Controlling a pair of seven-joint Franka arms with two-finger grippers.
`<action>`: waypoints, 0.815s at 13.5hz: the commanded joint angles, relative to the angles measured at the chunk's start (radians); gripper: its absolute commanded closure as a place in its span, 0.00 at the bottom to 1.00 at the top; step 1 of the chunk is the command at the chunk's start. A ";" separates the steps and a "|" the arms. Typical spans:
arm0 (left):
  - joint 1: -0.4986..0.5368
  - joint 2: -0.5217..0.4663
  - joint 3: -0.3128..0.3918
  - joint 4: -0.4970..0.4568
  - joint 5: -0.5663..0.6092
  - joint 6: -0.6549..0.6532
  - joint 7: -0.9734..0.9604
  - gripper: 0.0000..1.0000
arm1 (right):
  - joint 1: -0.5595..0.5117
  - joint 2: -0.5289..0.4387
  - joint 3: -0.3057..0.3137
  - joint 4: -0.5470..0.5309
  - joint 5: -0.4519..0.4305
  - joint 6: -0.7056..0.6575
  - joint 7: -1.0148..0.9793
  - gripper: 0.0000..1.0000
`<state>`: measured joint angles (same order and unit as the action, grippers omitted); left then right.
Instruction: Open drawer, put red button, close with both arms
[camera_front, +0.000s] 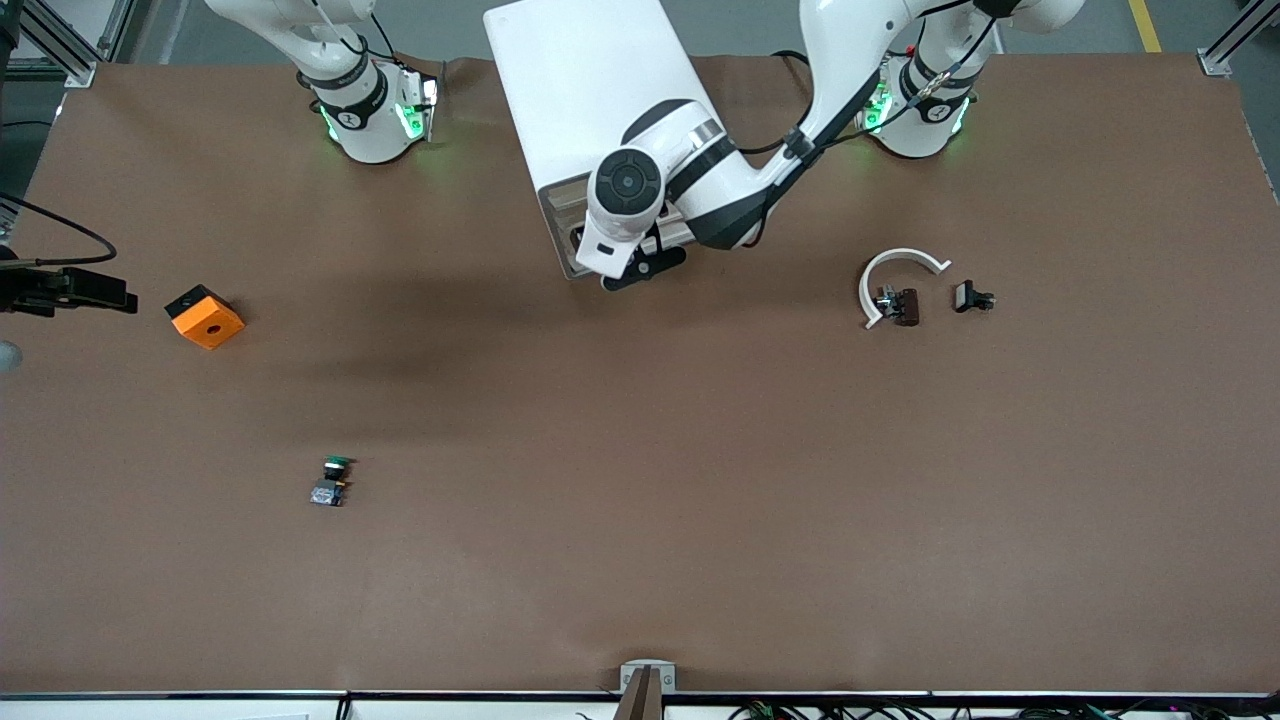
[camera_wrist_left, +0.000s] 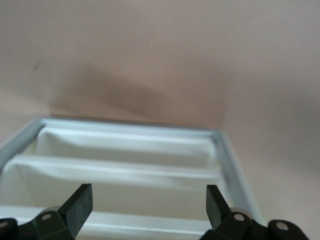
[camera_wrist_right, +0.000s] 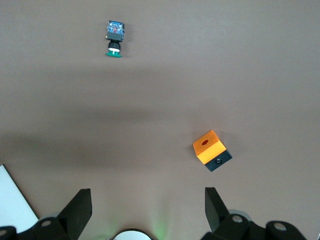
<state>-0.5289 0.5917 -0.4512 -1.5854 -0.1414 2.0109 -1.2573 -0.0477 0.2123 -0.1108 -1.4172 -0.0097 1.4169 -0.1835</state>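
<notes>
The white cabinet (camera_front: 585, 95) stands at the robots' edge of the table, between the two bases. My left gripper (camera_front: 645, 268) is right at its front face, open and empty. In the left wrist view the open fingers (camera_wrist_left: 80, 200) frame the cream drawer front strips (camera_wrist_left: 125, 170) inside the white frame; no drawer sticks out. The red button shows in no view. My right gripper (camera_wrist_right: 147, 197) is open and empty, held high over the right arm's end of the table; it shows at the left edge of the front view.
A green-capped switch (camera_front: 332, 480) (camera_wrist_right: 115, 37) and an orange block (camera_front: 204, 317) (camera_wrist_right: 211, 150) lie toward the right arm's end. A white arc (camera_front: 900, 268), a small dark part (camera_front: 900, 306) and a black piece (camera_front: 972, 297) lie toward the left arm's end.
</notes>
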 joint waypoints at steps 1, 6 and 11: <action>0.104 -0.004 -0.004 0.062 0.034 -0.015 0.140 0.00 | -0.026 -0.016 0.020 0.007 -0.012 -0.021 0.022 0.00; 0.298 -0.111 -0.004 0.058 0.045 -0.174 0.387 0.00 | -0.034 -0.085 0.020 0.006 -0.001 -0.045 0.032 0.00; 0.516 -0.240 -0.012 0.044 0.111 -0.416 0.723 0.00 | -0.026 -0.244 0.023 -0.144 0.001 0.057 0.030 0.00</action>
<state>-0.0875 0.4189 -0.4513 -1.5026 -0.0465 1.6208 -0.6229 -0.0647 0.0687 -0.1062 -1.4466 -0.0091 1.4226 -0.1672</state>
